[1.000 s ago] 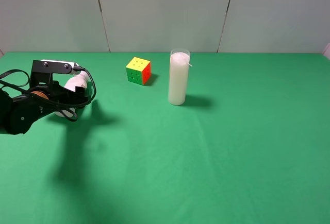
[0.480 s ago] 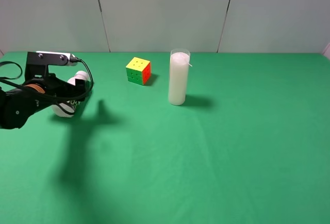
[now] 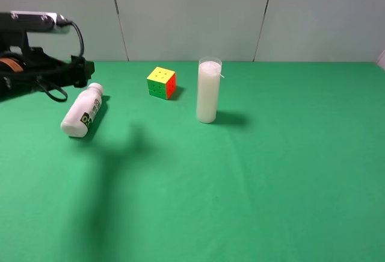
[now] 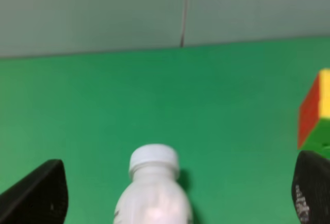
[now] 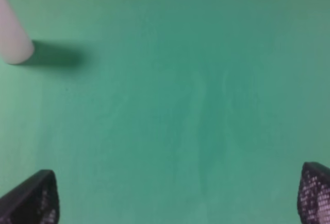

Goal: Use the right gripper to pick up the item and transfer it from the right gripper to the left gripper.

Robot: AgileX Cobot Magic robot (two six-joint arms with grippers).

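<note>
The item, a small white bottle [image 3: 81,112] with a green-and-black label, lies on its side on the green cloth at the left, cap toward the back wall. My left gripper [image 3: 84,73] hovers well above the bottle, open and holding nothing. In the left wrist view the bottle [image 4: 152,190] sits below and between the wide-spread black fingertips [image 4: 38,195], untouched by them. My right gripper [image 5: 175,193] is out of the high view. Its own view shows open jaws over bare cloth, with the candle's base [image 5: 13,38] far off.
A coloured puzzle cube [image 3: 161,82] stands near the back centre and also shows in the left wrist view as the cube [image 4: 315,112]. The tall white candle in glass [image 3: 208,90] stands upright right of it. A grey wall closes the back.
The left gripper has lifted up and back to the left, away from the bottle. The bottle now lies free on the cloth, and the jaws have spread wider.
</note>
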